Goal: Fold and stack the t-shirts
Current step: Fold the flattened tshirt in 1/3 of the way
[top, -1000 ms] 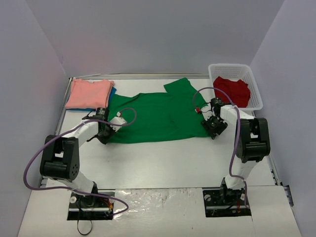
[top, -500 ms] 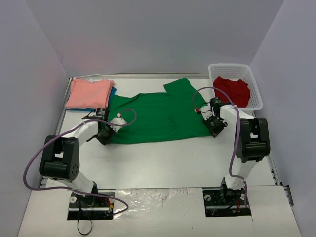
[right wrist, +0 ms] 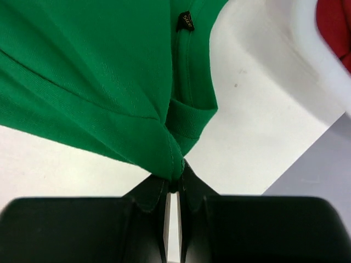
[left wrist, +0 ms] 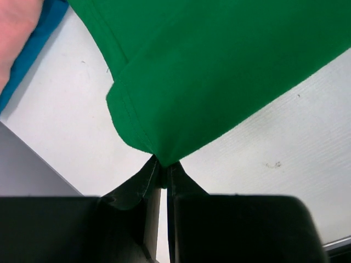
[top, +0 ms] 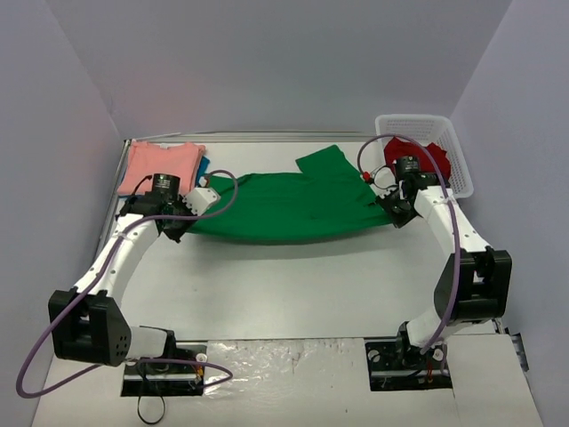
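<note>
A bright green t-shirt hangs stretched between my two grippers across the middle of the table, its near edge lifted. My left gripper is shut on the shirt's left corner, the cloth pinched between its fingertips. Gripping the right corner is my right gripper, also shut. A salmon-pink t-shirt lies folded at the back left on a teal-blue one. A red t-shirt lies in the basket.
The white mesh basket stands at the back right, close behind my right arm. The folded pile sits just beyond my left gripper. Walls close the table at the back and both sides.
Both grippers have risen and moved towards the back, lifting the green shirt's near edge off the table. The right gripper has closed on its corner.
</note>
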Action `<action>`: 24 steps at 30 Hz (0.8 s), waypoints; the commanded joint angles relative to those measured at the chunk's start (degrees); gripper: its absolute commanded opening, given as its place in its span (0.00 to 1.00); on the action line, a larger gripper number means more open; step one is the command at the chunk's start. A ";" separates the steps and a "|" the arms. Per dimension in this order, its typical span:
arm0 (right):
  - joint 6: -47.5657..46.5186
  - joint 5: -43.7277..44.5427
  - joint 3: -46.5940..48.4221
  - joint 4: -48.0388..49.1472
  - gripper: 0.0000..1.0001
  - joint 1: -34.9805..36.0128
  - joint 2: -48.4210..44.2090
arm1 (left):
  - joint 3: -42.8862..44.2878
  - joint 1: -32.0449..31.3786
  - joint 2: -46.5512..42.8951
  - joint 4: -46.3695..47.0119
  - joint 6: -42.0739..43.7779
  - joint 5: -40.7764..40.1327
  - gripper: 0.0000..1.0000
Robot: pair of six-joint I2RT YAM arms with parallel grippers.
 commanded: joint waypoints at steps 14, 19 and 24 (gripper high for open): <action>-7.61 1.66 -9.98 -18.55 0.05 -0.92 -17.77 | -10.35 0.48 -10.66 -11.26 4.74 1.46 0.16; -9.73 -0.01 -10.78 -23.91 0.54 -0.92 -18.65 | -10.62 0.39 -12.85 -18.45 10.18 6.74 0.32; -10.34 0.68 -9.99 -25.58 0.59 -0.92 -20.15 | -8.78 0.39 -16.28 -24.27 13.35 9.64 0.35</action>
